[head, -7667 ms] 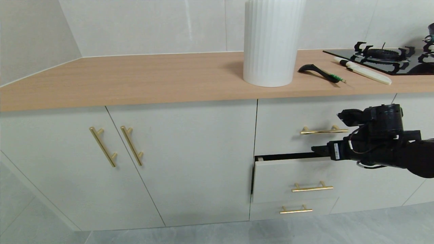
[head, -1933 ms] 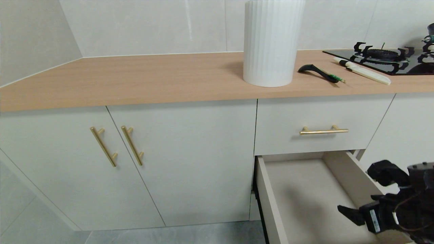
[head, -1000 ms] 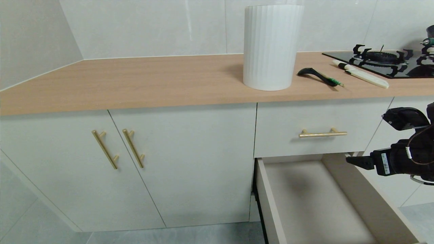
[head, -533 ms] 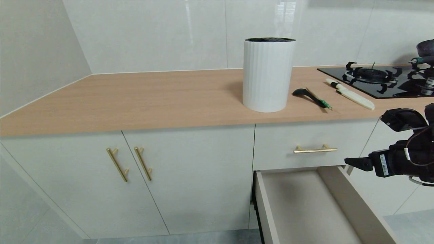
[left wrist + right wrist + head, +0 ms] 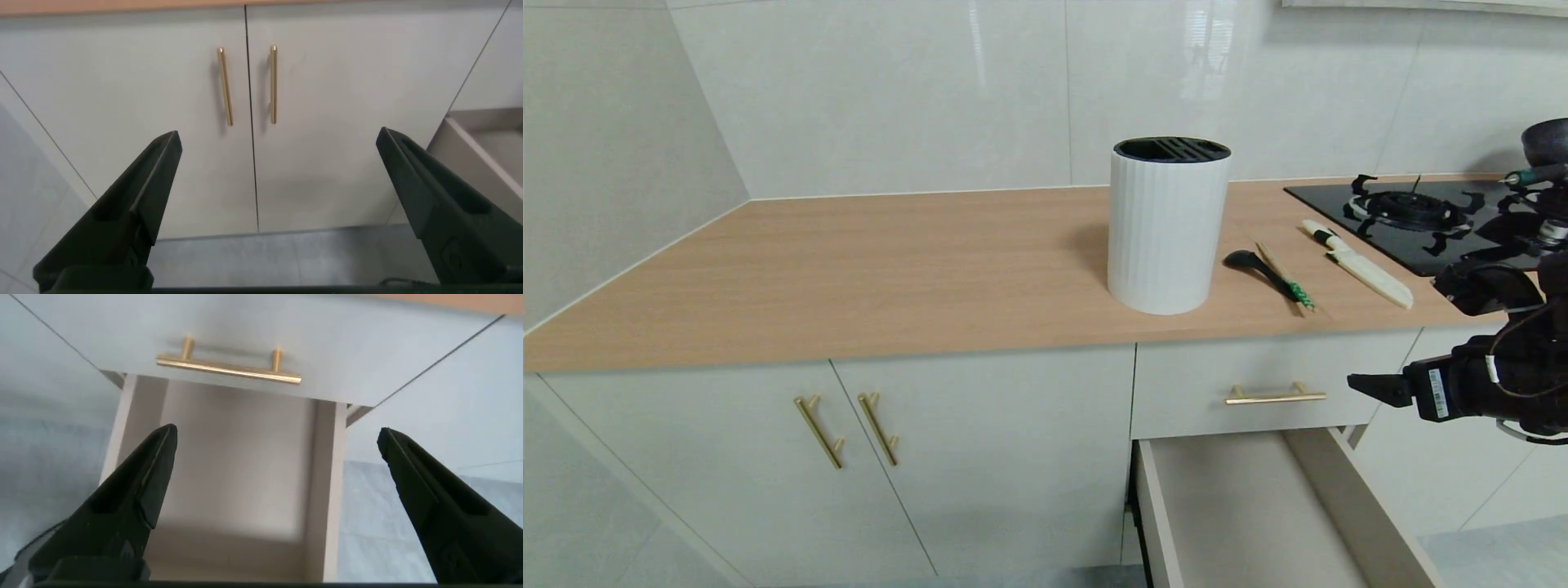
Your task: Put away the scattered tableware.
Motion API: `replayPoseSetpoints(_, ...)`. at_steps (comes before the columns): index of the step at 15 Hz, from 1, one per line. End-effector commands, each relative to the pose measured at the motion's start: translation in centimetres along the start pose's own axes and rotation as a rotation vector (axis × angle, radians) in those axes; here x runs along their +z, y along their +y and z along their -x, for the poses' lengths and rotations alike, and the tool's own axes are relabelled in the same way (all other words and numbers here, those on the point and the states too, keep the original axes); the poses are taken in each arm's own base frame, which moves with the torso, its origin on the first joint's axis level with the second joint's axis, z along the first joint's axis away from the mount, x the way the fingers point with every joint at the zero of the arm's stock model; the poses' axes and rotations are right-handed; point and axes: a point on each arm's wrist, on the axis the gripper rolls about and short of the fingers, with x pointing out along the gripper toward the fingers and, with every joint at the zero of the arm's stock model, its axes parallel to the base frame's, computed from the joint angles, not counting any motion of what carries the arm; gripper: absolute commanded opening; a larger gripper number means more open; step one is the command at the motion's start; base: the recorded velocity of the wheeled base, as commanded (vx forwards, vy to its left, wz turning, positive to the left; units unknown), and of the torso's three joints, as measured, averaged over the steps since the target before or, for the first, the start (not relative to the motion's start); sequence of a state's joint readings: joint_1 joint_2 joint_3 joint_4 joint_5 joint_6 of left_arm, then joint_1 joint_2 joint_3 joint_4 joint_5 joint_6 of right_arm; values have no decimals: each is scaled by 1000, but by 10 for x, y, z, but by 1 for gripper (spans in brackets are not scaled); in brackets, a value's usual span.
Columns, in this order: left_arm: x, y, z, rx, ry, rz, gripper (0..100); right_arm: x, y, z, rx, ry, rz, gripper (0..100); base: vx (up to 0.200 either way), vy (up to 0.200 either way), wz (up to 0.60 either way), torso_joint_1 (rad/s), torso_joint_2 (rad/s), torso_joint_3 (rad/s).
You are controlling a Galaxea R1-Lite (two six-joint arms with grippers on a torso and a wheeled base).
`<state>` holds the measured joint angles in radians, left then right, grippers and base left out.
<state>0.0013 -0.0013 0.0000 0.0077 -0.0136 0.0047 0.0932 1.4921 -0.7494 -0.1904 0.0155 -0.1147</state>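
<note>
On the wooden counter (image 5: 890, 269), near its front edge, stands a tall white ribbed cylindrical holder (image 5: 1168, 237) with a black slotted top. Just beside it, toward the black glass gas hob (image 5: 1372, 220) at the counter's right end, lies a black spoon (image 5: 1245, 263), and a thin pale wooden stick (image 5: 1262, 250) with a green tip lies along it. A cream knife (image 5: 1364, 269) with a black band lies between these and the hob.

Below the counter, a pale drawer (image 5: 1153, 523) is pulled out under a shut drawer with a brass bar handle (image 5: 1274, 397). The right pincer (image 5: 274, 437) hangs over the open drawer, spread wide and gripping nothing. The left pincer (image 5: 278, 139), likewise spread and bare, faces two pale cupboard doors (image 5: 327, 163) with brass handles.
</note>
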Motion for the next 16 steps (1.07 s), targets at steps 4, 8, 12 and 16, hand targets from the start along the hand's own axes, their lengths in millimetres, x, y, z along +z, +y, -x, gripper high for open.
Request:
replayPoseSetpoints(4, 0, 0, 0, 0, 1, 0, 100, 52, 2, 7, 7, -116, 4, 100, 0, 0, 0, 17, -34, -21)
replayPoseSetpoints(8, 0, 0, 0, 0, 1, 0, 100, 92, 22, -6, 4, -40, -96, 100, 0, 0, 0, 0, 0, 0)
replayPoseSetpoints(12, 0, 0, 0, 0, 1, 0, 100, 108, 52, -43, -79, 75, -196, 100, 0, 0, 0, 0, 0, 0)
replayPoseSetpoints(16, 0, 0, 0, 0, 1, 0, 100, 104, 64, -60, -127, 93, -201, 100, 0, 0, 0, 0, 0, 0)
